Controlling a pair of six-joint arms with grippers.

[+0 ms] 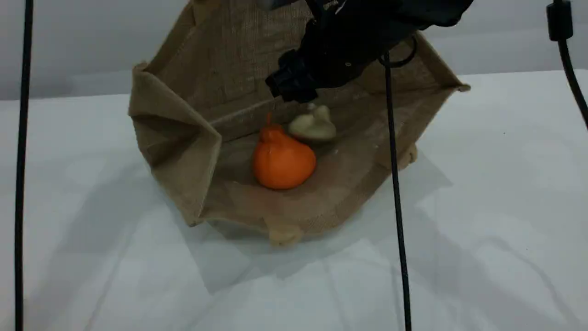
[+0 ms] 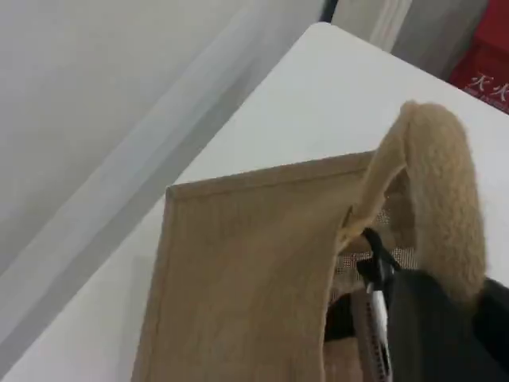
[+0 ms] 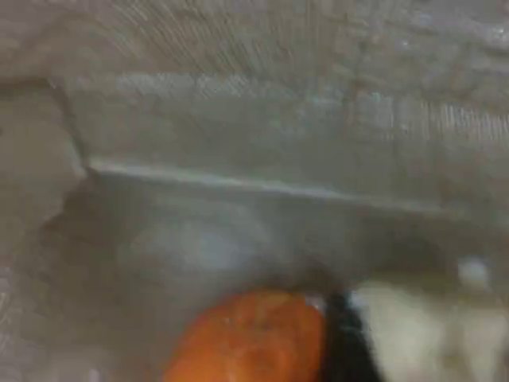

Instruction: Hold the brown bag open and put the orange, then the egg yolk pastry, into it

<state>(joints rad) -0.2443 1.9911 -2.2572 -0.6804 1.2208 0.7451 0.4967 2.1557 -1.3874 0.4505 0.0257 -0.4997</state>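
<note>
The brown bag (image 1: 183, 138) lies on its side on the white table, its mouth held wide toward the camera. In the left wrist view my left gripper (image 2: 382, 302) is shut on the bag's beige handle (image 2: 445, 207), which loops over it. The orange (image 1: 282, 162) rests inside on the bag's lower wall. Just behind it lies the egg yolk pastry (image 1: 313, 126), blurred. My right gripper (image 1: 294, 87) hangs open inside the bag, a little above the pastry. In the right wrist view a dark fingertip (image 3: 342, 350) shows between the orange (image 3: 250, 338) and the pastry (image 3: 421, 334).
Black cables hang down through the scene view, one (image 1: 395, 207) in front of the bag's right half and another (image 1: 20, 184) at the far left. The bag's lower handle (image 1: 285, 234) pokes out at its front edge. White table (image 1: 482, 207) surrounds the bag.
</note>
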